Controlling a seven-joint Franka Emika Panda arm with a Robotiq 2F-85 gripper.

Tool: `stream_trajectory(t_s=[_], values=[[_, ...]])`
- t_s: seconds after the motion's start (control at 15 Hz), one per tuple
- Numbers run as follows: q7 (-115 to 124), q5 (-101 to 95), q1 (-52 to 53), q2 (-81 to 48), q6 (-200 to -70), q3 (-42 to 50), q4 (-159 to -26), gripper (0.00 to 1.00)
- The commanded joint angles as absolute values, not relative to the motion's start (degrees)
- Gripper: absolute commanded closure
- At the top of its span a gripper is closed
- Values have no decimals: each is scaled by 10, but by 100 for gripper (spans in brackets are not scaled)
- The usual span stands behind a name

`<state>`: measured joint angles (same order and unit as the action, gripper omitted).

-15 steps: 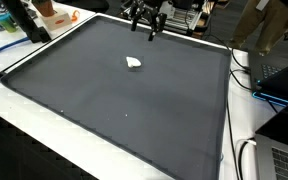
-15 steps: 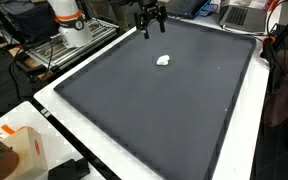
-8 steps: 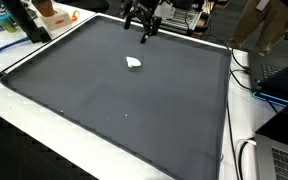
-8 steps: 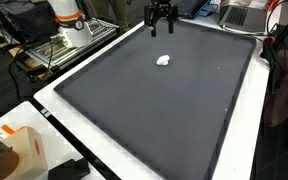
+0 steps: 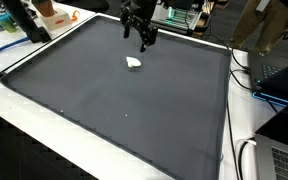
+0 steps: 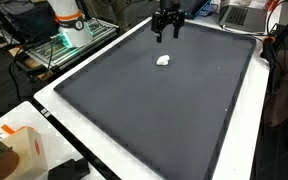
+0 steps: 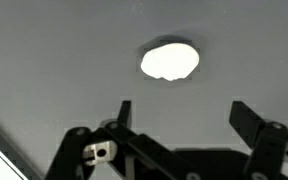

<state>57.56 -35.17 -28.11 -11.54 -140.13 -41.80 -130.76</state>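
Note:
A small white crumpled lump point(image 5: 134, 63) lies on the dark grey mat point(image 5: 114, 100) near its far end; it also shows in the other exterior view point(image 6: 164, 60) and in the wrist view point(image 7: 170, 61). My gripper point(image 5: 144, 42) hangs in the air above and beyond the lump, open and empty; it shows too in an exterior view point(image 6: 166, 33). In the wrist view the gripper point(image 7: 180, 112) has its two black fingers spread wide, with the lump lying beyond them on the mat.
The mat point(image 6: 154, 110) sits on a white table point(image 5: 44, 140). An orange-and-white object point(image 6: 22, 150) stands at one corner. Cables point(image 5: 246, 80) and a laptop lie along one side. A person point(image 5: 269, 20) stands behind the far edge.
My gripper has moved level from the far end of the mat towards the lump, staying open. The white lump has not moved.

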Motion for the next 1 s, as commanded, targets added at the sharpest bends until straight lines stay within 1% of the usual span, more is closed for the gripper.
stream_trajectory(t_s=[0.0, 0.13, 0.33, 0.67, 0.73, 0.8, 0.93], values=[[473, -234, -132, -100, -1358, -267, -1284, 0], [434, -187, -68, -99, -1321, -199, -1262, 0], [393, -143, -9, -109, -1255, -137, -1218, 0], [319, -81, 32, -149, -1180, -89, -1140, 0], [334, -67, 37, -155, -1164, -80, -1126, 0], [340, -89, 48, -128, -1196, -74, -1162, 0], [339, -78, 51, -142, -1181, -66, -1140, 0]])
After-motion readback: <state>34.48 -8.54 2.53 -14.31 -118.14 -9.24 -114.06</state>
